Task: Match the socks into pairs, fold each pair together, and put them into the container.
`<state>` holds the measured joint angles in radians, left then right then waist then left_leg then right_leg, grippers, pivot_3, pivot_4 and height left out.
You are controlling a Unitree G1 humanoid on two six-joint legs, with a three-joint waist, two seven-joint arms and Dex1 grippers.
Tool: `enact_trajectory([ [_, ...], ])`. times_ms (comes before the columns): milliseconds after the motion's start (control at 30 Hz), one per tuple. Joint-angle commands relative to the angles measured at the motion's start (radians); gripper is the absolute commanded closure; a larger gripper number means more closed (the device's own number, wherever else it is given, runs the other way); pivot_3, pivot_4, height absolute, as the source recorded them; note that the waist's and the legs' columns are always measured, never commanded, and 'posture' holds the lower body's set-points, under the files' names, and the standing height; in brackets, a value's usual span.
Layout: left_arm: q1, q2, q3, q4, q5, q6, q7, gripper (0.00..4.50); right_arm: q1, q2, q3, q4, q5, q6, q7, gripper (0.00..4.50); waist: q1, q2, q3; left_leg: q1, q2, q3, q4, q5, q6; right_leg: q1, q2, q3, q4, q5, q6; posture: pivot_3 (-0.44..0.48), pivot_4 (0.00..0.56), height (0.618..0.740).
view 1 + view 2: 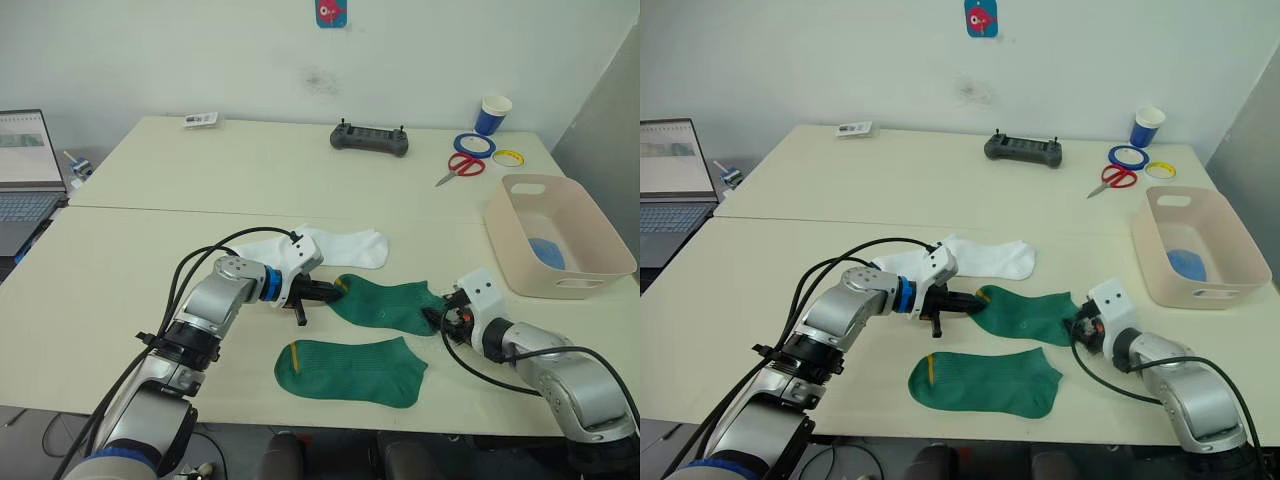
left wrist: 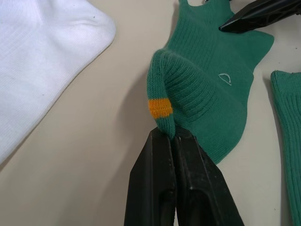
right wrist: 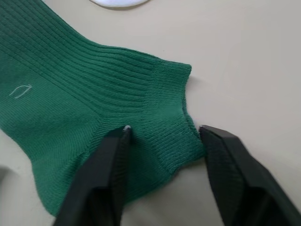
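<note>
Laptop (image 1: 25,165) far left; controller (image 1: 370,139), scissors (image 1: 461,167), tape rolls (image 1: 474,145), cup (image 1: 493,114) at back.

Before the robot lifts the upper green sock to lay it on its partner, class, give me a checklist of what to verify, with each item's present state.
1. Left end effector has hold of the upper green sock: ok, shut on the end with the orange stripe.
2. Right end effector has hold of the other end: not ok, its fingers are open, straddling the edge of the fabric.
3. Lower green sock lies flat and free to receive its partner: ok.
4. White sock is apart from the green one: ok, bare table shows between them in the left wrist view.
5. Container has room: ok, something blue lies inside, with space left.
</note>
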<state>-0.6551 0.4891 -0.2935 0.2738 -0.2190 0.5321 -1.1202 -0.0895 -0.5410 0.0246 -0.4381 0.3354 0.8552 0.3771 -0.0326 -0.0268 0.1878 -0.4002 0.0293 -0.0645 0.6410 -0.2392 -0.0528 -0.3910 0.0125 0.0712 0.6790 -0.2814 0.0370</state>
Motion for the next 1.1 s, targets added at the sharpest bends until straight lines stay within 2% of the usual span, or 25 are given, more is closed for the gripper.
enact_trajectory([
  [33, 0.006, 0.014, 0.019, -0.046, 0.001, -0.001, 0.001, 4.5, 0.006, 0.009, -0.008, -0.051, 0.008, 0.006, 0.004, 3.45, 0.0, 0.0, 0.0, 0.0, 0.0, 0.0, 0.0, 0.0, 0.0, 0.0, 0.0, 0.0, 0.0, 0.0, 0.0, 0.0, 0.15, 0.74],
  [133, 0.008, 0.021, 0.02, -0.052, 0.001, 0.001, -0.002, 4.5, 0.013, 0.015, -0.012, -0.073, 0.009, -0.002, 0.009, 4.46, 0.0, 0.0, 0.0, 0.0, 0.0, 0.0, 0.0, 0.0, 0.0, 0.0, 0.0, 0.0, 0.0, 0.0, 0.0, 0.0, 0.15, 0.74],
  [267, 0.008, 0.05, 0.029, -0.081, -0.015, 0.021, -0.025, 4.5, 0.021, 0.004, -0.023, -0.141, 0.01, -0.032, 0.023, 4.46, 0.0, 0.0, 0.0, 0.0, 0.0, 0.0, 0.0, 0.0, 0.0, 0.0, 0.0, 0.0, 0.0, 0.0, 0.0, 0.0, 0.15, 0.74],
  [400, -0.002, 0.122, 0.066, -0.168, -0.087, 0.112, -0.095, 4.5, 0.014, 0.009, -0.079, -0.276, 0.098, 0.004, 0.058, 4.46, -0.004, 0.001, 0.0, 0.0, 0.0, 0.0, 0.0, 0.0, 0.0, 0.0, 0.0, 0.0, 0.0, 0.0, 0.0, 0.0, 0.15, 0.74],
  [533, -0.002, 0.251, 0.125, -0.301, -0.221, 0.288, -0.198, 4.5, 0.01, 0.005, -0.152, -0.433, 0.256, 0.121, 0.063, 4.46, -0.006, 0.001, 0.001, 0.0, 0.001, -0.001, -0.001, 0.0, 0.0, -0.001, 0.001, -0.001, 0.0, 0.0, 0.0, 0.0, 0.15, 0.74],
  [667, 0.061, 0.399, 0.188, -0.449, -0.372, 0.471, -0.267, 4.5, 0.056, 0.022, -0.217, -0.551, 0.449, 0.222, 0.029, 4.46, -0.01, 0.001, 0.001, 0.0, 0.002, -0.002, -0.002, 0.0, 0.0, 0.0, 0.001, -0.001, 0.0, -0.002, -0.003, 0.0, 0.15, 0.74],
  [767, 0.129, 0.478, 0.208, -0.517, -0.44, 0.536, -0.294, 4.5, 0.095, 0.017, -0.243, -0.584, 0.579, 0.272, -0.012, 4.46, -0.012, 0.001, 0.001, 0.001, 0.002, -0.002, -0.004, 0.0, 0.0, -0.001, 0.0, -0.002, 0.0, -0.003, -0.004, 0.0, 0.15, 0.74],
  [900, 0.252, 0.542, 0.16, -0.571, -0.43, 0.525, -0.285, 4.5, 0.184, -0.033, -0.211, -0.588, 0.621, 0.302, -0.041, 4.46, -0.011, 0.001, 0.001, 0.001, 0.002, -0.002, -0.005, 0.0, 0.0, -0.001, 0.0, -0.002, 0.0, -0.005, -0.008, 0.0, 0.15, 0.74],
  [1100, 0.306, 0.508, 0.063, -0.516, -0.314, 0.431, -0.194, 4.5, 0.234, -0.09, -0.13, -0.536, 0.513, 0.267, -0.078, 4.46, -0.007, 0.001, 0.001, 0.001, 0.002, -0.001, -0.005, 0.0, 0.0, -0.002, 0.0, -0.001, 0.0, -0.007, -0.011, 0.0, 0.15, 0.74],
])
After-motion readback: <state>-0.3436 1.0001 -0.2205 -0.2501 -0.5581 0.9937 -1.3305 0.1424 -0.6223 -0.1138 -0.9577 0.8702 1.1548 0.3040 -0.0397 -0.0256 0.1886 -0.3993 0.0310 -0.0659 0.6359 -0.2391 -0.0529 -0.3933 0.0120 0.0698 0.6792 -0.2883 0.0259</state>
